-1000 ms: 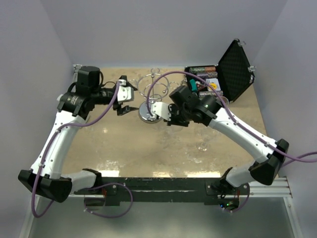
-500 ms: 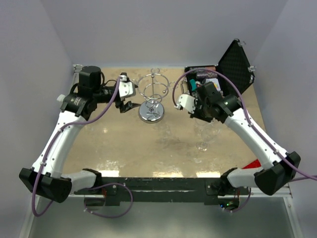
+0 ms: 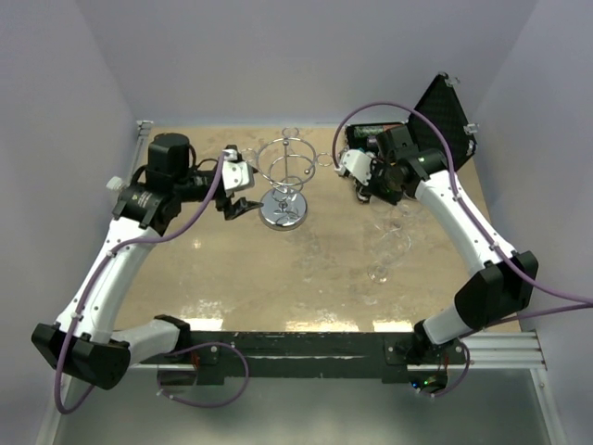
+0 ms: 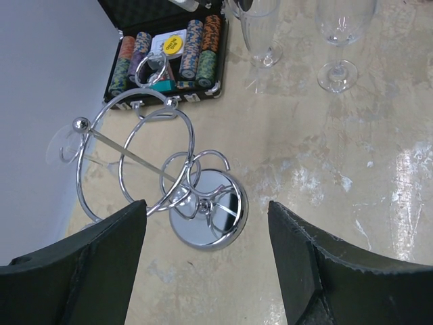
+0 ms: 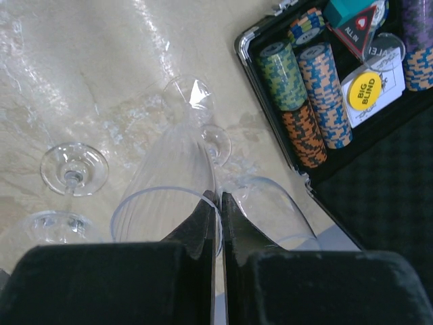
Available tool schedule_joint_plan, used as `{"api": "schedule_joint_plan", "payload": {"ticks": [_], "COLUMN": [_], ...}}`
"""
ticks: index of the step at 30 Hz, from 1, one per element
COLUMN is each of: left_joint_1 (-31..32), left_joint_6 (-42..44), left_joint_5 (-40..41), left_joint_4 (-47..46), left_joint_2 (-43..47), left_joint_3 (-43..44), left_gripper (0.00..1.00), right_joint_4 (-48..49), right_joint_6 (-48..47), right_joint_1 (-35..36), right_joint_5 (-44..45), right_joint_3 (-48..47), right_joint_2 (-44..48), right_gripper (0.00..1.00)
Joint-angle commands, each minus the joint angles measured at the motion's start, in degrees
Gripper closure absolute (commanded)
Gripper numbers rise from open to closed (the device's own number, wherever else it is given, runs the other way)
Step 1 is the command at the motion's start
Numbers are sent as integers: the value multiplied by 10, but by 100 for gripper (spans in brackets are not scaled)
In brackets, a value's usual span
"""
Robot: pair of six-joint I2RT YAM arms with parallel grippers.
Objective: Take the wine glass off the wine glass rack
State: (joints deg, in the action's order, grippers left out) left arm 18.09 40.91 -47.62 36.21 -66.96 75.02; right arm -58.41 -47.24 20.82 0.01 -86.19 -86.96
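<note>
The top camera sits high above and behind the arms, looking down and forward over the whole table from afar. The left wrist camera looks past the spread left gripper at the rack and case, at middling range. The right wrist camera peers down very close past the right gripper, pinched on a glass rim, to the case corner. All three views share the case; top and left wrist share the rack.
</note>
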Motion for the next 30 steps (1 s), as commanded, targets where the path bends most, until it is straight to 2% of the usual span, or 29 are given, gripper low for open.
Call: {"api": "schedule_joint_plan", "payload": {"ticks": [1,6,15,16,17,20,22,27,30], "left_joint_1": [4,4,5,5,5,5,5,4,3], "left_joint_6": [-15,-21,-25,-27,-28,-33,-38,-75,-131], "left_joint_5": [2,4,6,8,9,9,10,29,61], "left_joint_4": [-19,-25,-26,-27,-29,-37,-46,-96,-161], "left_joint_2": [17,19,17,17,18,21,23,40,69], "left_joint_3": [-11,-17,-23,-24,-28,-38,-47,-84,-131], "left_gripper": [23,23,24,23,23,23,23,23,23], "right_joint_4": [0,0,0,0,1,1,1,1,1], "right_joint_6": [5,23,40,43,46,54,61,70,70], "right_joint_1": [0,0,-8,-11,-15,-24,-28,-31,-31], "right_joint_5": [-58,-86,-48,-47,-47,-48,-48,-48,-42], "right_joint_3": [-20,-28,25,21,10,-18,-41,-80,-95], "right_joint_2": [-1,-5,-23,-26,-30,-38,-46,-59,-55], "right_gripper": [100,100,100,98,89,70,63,57,55]}}
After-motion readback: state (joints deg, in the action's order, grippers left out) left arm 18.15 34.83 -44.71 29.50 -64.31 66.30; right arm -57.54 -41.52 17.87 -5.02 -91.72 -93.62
